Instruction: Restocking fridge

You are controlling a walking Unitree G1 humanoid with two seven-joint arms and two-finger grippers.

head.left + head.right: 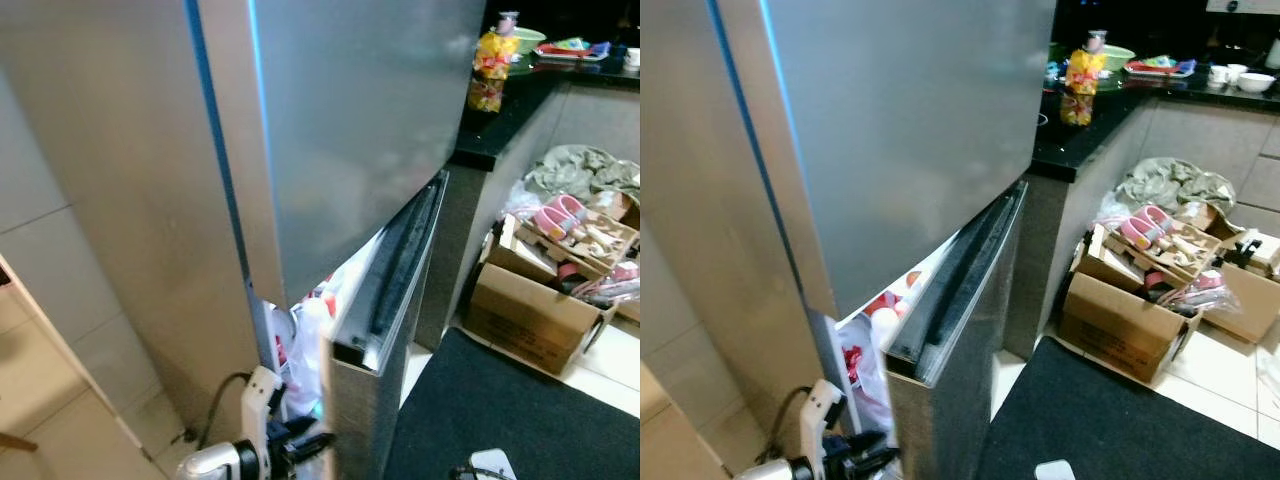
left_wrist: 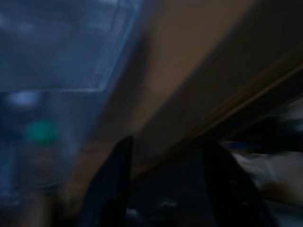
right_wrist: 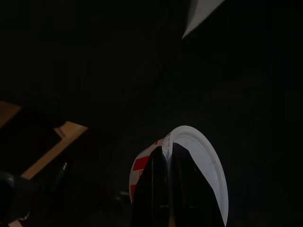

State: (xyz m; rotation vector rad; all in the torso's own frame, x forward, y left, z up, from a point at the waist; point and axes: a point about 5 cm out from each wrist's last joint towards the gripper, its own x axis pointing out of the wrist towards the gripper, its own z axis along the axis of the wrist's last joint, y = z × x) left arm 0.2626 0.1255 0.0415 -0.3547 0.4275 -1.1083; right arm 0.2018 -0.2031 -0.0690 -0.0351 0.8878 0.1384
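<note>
Left pincer (image 1: 300, 445) at open lower fridge door (image 1: 385, 330), black mat (image 1: 500, 410), tiled floor (image 1: 610, 370)

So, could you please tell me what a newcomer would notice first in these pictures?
The tall silver fridge dominates the view, its lower door ajar with white and red packed items showing in the gap. The left gripper sits low at that opening. To the right, an open brown cardboard box of clutter stands on the floor.
</note>
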